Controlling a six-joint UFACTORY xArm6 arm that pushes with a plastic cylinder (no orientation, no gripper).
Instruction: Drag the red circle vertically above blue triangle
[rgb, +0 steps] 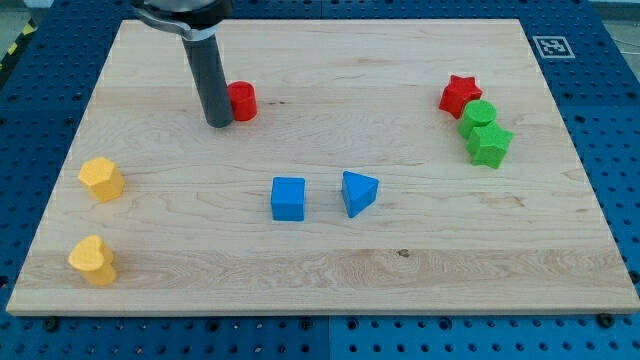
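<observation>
The red circle (242, 101) lies on the wooden board at the view's upper left of centre. My tip (218, 123) rests on the board right against the red circle's left side. The blue triangle (359, 192) lies near the board's middle, to the right of and below the red circle. The rod rises from my tip to the view's top edge.
A blue cube (288, 198) sits just left of the blue triangle. A red star (459, 95), a green circle (478, 116) and a green star (489, 144) cluster at the right. Two yellow blocks (101, 178) (92, 259) lie at the left edge.
</observation>
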